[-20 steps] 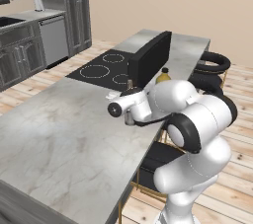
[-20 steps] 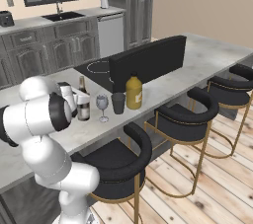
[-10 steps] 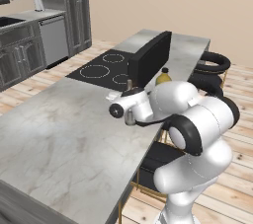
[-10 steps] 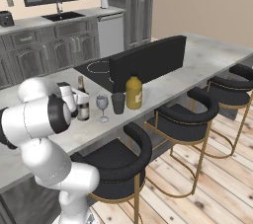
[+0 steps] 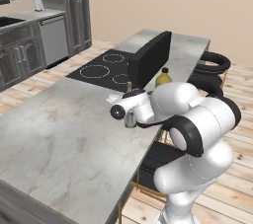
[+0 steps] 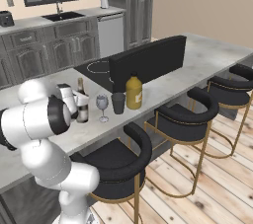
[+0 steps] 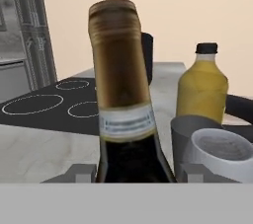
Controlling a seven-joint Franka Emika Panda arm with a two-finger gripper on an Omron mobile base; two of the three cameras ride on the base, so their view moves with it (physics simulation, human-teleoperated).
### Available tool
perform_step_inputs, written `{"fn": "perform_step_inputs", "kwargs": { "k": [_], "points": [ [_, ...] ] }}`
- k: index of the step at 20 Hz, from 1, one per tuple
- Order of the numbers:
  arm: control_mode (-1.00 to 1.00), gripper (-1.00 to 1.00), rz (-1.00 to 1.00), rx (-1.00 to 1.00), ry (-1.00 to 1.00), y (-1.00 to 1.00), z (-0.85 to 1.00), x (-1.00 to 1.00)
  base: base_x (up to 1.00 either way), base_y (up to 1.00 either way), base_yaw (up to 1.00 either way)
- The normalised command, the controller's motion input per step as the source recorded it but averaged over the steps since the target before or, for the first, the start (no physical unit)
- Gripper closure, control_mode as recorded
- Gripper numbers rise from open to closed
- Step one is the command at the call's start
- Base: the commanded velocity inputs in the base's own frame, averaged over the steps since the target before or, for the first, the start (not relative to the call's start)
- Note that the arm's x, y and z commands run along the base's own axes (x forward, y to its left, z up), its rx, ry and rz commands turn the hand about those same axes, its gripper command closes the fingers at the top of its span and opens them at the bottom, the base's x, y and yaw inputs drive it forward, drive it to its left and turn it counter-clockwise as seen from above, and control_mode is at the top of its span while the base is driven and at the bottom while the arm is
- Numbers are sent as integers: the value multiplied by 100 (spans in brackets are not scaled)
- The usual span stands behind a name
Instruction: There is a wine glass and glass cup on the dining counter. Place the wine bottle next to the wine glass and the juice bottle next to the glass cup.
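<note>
nothing much had moved since the earlier frames: juice bottle and glasses sat where they were, arm and wine bottle slightly back toward my base, maybe a hair of settling at the wrist.

state: wine bottle stood upright on the dining counter, just left of the wine glass in the right base view. next along came the glass cup, then the juice bottle touching or almost touching it. both pairings looked done, so my read was that only release and retreat remained.

risks from here, as i judged them:
- bottle was tall and narrow. if the fingers opened unevenly or the hand pulled back with a sideways drag, it could tip, and the wine glass was right beside it to take the hit.
- stemmed glass had a small foot, so a light knock from the bottle or the hand would topple it, possibly off the stool-side edge.
- hand view showed the wine glass rim and cup close to the right finger. little room on that side as the fingers spread.
- retreating upward risked catching the bottle's shoulder. backing straight out along the approach looked safer.

gripper: fingers were pinched on the upper part of the wine bottle, one each side, with the neck rising above them. no gap visible at the fingertips, so i'd call it a firm hold, bottle base apparently resting on the counter.
</note>
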Motion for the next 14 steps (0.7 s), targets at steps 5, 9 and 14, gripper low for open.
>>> {"fn": "perform_step_inputs", "kwargs": {
  "k": [5,9,14],
  "points": [
    [-100,100,-10,13,-10,-12,-65,-10,0,0,0],
    [-100,100,-11,12,-14,-17,-59,-2,0,0,0],
    [-100,100,-11,9,-18,-15,-63,-5,0,0,0]
  ]
}}
